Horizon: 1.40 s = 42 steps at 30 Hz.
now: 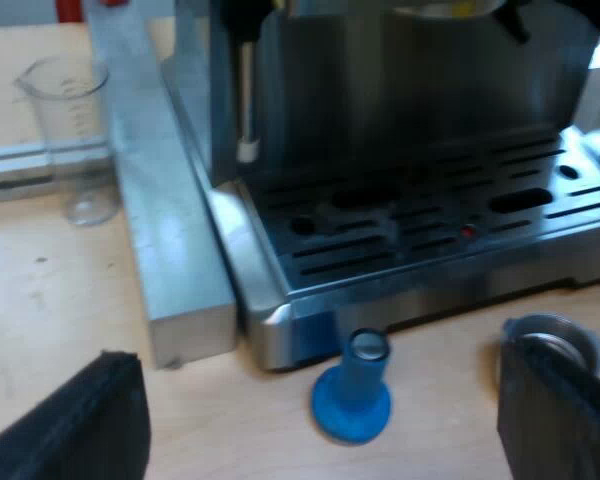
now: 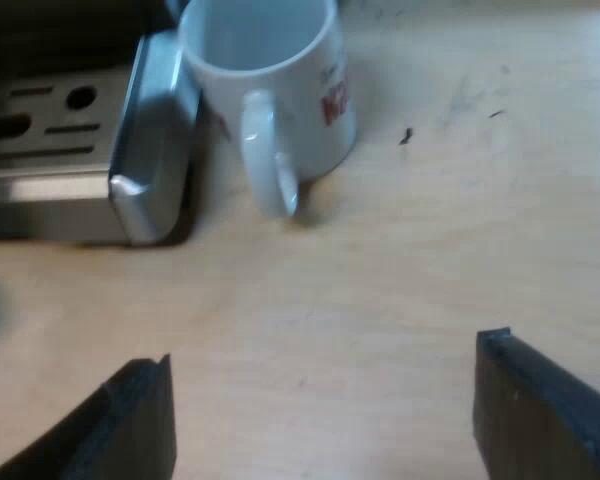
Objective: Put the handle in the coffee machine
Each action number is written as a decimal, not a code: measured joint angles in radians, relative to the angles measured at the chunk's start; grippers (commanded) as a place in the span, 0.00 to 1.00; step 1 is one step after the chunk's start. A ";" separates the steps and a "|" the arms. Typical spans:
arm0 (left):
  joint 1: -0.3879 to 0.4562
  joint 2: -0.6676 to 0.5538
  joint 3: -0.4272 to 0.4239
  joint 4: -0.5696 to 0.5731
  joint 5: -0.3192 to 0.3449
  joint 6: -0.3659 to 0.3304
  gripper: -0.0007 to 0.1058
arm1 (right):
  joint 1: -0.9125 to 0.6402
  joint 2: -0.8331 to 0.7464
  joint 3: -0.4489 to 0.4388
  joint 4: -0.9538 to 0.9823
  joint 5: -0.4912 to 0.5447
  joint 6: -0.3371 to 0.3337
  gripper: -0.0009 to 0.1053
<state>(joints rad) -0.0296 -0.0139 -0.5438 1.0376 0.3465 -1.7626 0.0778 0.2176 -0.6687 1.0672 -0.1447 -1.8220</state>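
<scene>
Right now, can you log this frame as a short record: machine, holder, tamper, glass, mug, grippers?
machine: front and tray in view
holder: loose beside the tray, not locked in
tamper: blue, upright before the tray
glass: upright beside a metal bar
mug: upright at the tray's corner
left gripper: open, near tamper
right gripper: open, near mug

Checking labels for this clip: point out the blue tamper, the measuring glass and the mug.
blue tamper (image 1: 356, 386): left wrist view, lower stem.
measuring glass (image 1: 72, 135): left wrist view, side wall.
mug (image 2: 302, 100): right wrist view, outer wall beside its handle.
</scene>
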 measured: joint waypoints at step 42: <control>-0.564 0.360 -0.006 -0.123 0.047 0.197 0.68 | 0.691 0.739 -0.187 0.003 0.145 0.234 0.57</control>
<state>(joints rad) -0.5933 0.3461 -0.5497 0.9150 0.3935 -1.5655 0.7685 0.9571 -0.8558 1.0699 0.0000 -1.5881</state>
